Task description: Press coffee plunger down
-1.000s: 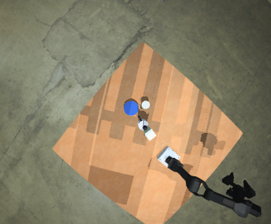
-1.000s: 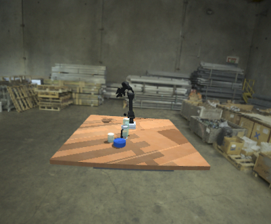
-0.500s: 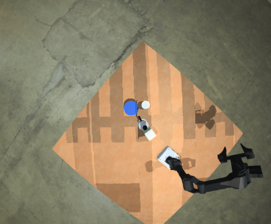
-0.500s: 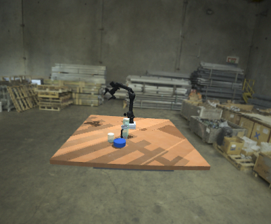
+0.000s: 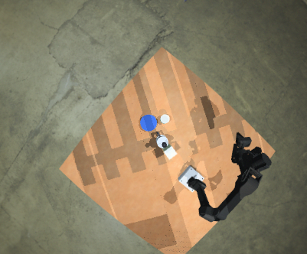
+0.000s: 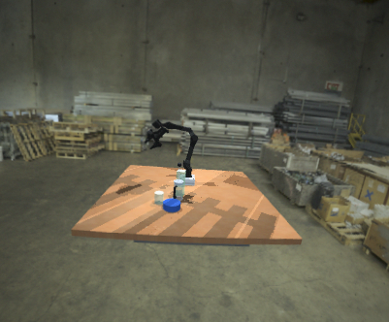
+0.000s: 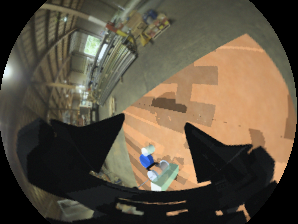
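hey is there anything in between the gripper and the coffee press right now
Possibly the pale green box: it stands right beside the coffee press, on the arm base's side. Nothing visible stands above the plunger, so the open gripper, high up and off to one side, seems free to come over the top.

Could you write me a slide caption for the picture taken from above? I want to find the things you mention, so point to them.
Black robot arm reaching out from its pale square base [image 5: 185, 177], beside a round blue object [image 5: 148, 122] on an orange-brown tabletop [image 5: 137, 206].

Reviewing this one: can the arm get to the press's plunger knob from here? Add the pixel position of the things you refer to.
Probably yes: the gripper [image 5: 241, 144] [image 6: 153, 141] [image 7: 156, 120] is open and empty, and the black knob [image 5: 164, 144] [image 6: 178, 165] stands uncovered, though the arm must swing over and descend.
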